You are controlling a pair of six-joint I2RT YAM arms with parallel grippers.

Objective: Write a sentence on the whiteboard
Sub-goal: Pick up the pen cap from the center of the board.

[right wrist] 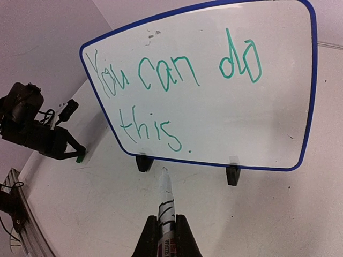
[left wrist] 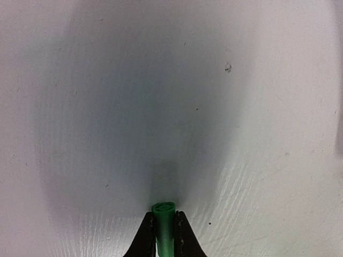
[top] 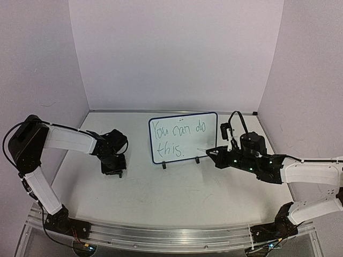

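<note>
the whiteboard (top: 183,136) is standing upright on its two black clip feet (right wrist: 142,162) toward the back middle of the white surface (top: 177,198), facing the arms. the sentence (right wrist: 171,96) is showing in thin green handwriting, "you can do" on the top line and "this." underneath, filling mostly the left and middle of the board.

the right gripper (right wrist: 166,225) is clamping down on a marker (right wrist: 166,201), bare tip pointing at the board's bottom edge. the tip is sitting just below the blue frame, between the two feet and closer to the one under "this", not touching the writing area as far as i can see.

the left gripper (left wrist: 164,230) is hanging off to the left, well apart from the board, pointing down at the surface. it's pinching a green cap (left wrist: 163,214) between its fingers, open end sticking out over its own shadow.
</note>
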